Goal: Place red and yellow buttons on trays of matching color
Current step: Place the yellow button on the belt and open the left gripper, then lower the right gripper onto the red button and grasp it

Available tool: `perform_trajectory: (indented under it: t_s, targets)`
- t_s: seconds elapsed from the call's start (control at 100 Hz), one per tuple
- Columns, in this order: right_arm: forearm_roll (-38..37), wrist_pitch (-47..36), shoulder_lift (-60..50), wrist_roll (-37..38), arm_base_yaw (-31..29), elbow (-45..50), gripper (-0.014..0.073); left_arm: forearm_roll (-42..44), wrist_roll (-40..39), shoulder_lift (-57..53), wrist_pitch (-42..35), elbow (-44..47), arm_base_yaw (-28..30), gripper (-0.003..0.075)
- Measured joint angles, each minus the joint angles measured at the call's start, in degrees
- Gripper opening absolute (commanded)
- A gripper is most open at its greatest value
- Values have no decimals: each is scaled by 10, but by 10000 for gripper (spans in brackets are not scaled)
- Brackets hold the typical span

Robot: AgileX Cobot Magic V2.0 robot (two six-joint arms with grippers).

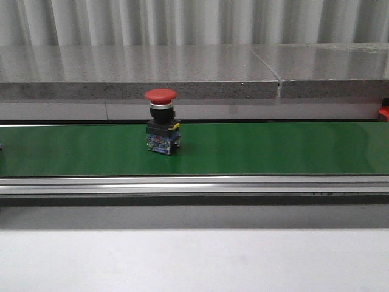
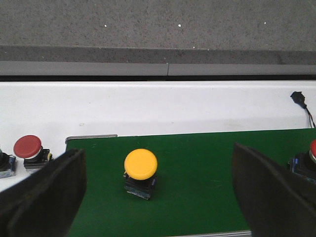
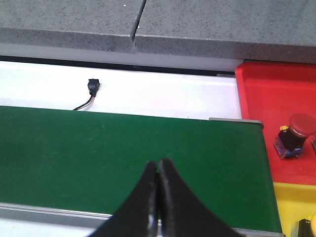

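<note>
A yellow push button (image 2: pixel 140 167) is sitting upright on the green conveyor belt (image 2: pixel 197 168) between the left gripper's (image 2: pixel 158 197) wide-spread jaws, while the right gripper (image 3: pixel 158 197), jaws pressed together, is hovering near the red tray (image 3: pixel 266 98).

Industrial test bench, green conveyor belt (image 1: pixel 273 149) (aluminium-railed), corrugated metal wall (image 1: pixel 194 21)

Belt: green conveyor belt (image 1: pixel 273 149) runs left to right, edged by a silver metal rail (image 1: pixel 194 184).
Ledge: grey speckled stone ledge (image 1: pixel 182 73) behind the belt.
Sensor: small black sensor (image 3: pixel 92 86) with wires, on the white surface (image 3: pixel 163 94) beside the belt.
</note>
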Motion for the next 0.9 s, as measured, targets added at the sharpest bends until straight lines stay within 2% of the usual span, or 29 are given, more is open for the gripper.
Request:
perform_trajectory:
  t_s: [0.24,0.33,0.45,0.72,0.9]
  targets:
    - [0,0,0,0,0,0,-68,0,1,-176,-25,139,0,586]
    - [0,0,0,0,0,0,-68,0,3,-238,-25,181,0,559]
    - [0,0,0,0,0,0,-68,0,3,-310,-22,226,0,432]
    - [0,0,0,0,0,0,-68,0,4,-407,-11,261,-1,-19]
    - [0,0,0,0,0,0,-68,0,4,-414,-11,261,-1,-21]
